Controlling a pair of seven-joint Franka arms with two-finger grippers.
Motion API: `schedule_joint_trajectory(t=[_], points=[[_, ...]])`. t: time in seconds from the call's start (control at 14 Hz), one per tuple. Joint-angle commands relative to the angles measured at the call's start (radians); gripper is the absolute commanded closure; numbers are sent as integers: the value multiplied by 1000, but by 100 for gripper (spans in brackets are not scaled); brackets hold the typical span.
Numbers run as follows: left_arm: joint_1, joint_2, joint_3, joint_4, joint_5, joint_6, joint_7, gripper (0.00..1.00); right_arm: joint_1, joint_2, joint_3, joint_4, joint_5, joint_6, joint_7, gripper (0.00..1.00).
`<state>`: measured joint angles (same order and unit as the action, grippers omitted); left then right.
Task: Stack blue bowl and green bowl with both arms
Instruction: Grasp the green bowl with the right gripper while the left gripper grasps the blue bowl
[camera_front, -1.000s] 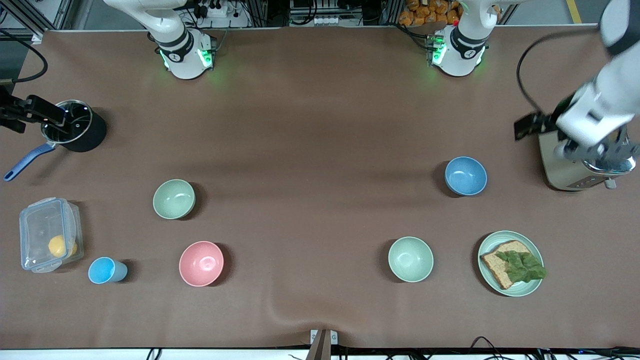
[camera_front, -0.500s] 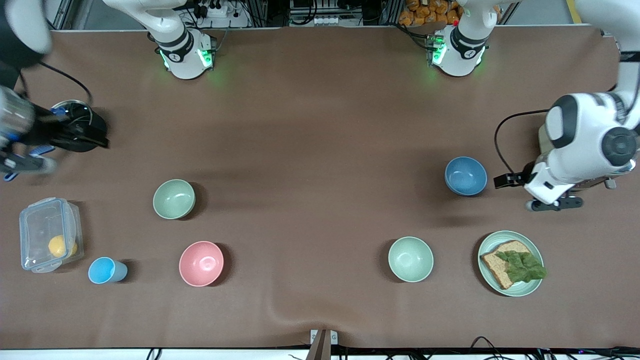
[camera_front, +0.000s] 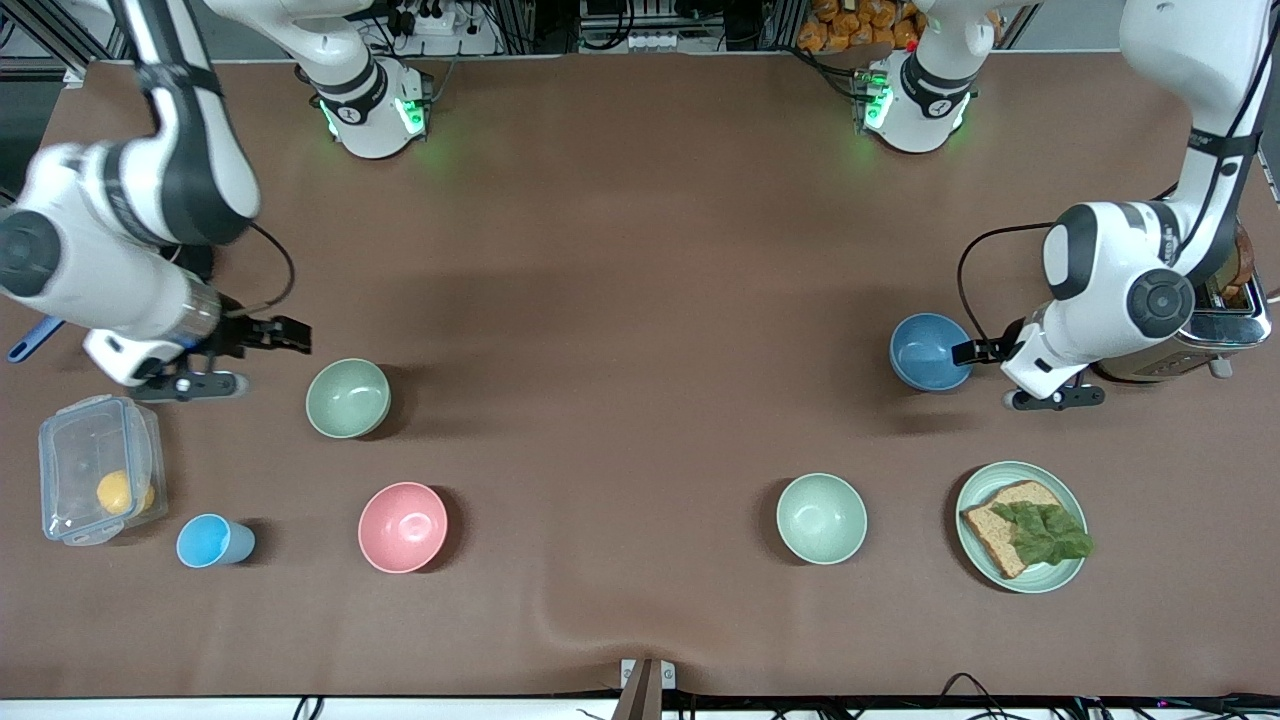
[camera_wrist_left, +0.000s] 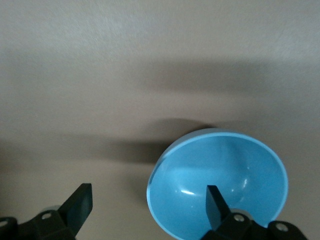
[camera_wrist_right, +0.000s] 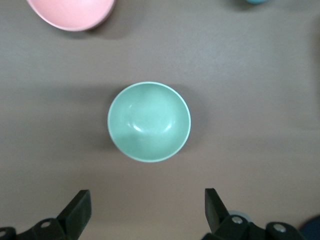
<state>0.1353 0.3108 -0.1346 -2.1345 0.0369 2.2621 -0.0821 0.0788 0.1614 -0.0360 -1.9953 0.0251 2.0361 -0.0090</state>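
1. Approach is the step in hand — both arms are closing on their bowls and neither bowl is held yet.
2. The blue bowl (camera_front: 931, 351) sits on the bench (camera_front: 640, 300) toward the left arm's end, upright. The left pincer (camera_front: 985, 351) is just beside its rim; the left wrist view shows its fingers (camera_wrist_left: 216, 205) spread wide and empty, one over the bowl's hollow and the other outside the wall.
3. The green bowl (camera_front: 348, 398) stands toward the right arm's end, farther from the front camera than the pink bowl (camera_front: 403, 527). The right pincer (camera_front: 270, 335) hangs near it but clear of the rim — wide open, nothing in it.
4. Next, I judge, each pincer must drop so one finger goes inside a rim and one outside, then pinch the wall.
5. One bowl then has to be lifted and nested in the other; the paler mint bowl (camera_front: 822, 518) should be left alone.
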Motion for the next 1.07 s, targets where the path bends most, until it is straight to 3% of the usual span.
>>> schedule_joint_trajectory(t=[0.0, 0.07, 0.21, 0.43, 0.79, 1.0], points=[[1, 31, -5, -7, 14, 24, -10, 0, -10, 108, -2, -37, 6, 104, 3, 0], [0, 37, -5, -5, 14, 24, -11, 0, -10, 145, -2, -37, 6, 137, 3, 0], [1, 53, -7, -4, 14, 30, -10, 11, -7, 229, -2, -37, 6, 225, 1, 0], [0, 63, -7, -4, 14, 33, -10, 34, -8, 263, -2, -36, 4, 265, 0, 0], [-2, 67, -7, -1, 12, 33, -11, 99, -8, 290, -2, -33, 4, 294, -9, 0], [-3, 68, -7, 4, 14, 31, -11, 100, -11, 282, -2, -33, 4, 285, -9, 0]])
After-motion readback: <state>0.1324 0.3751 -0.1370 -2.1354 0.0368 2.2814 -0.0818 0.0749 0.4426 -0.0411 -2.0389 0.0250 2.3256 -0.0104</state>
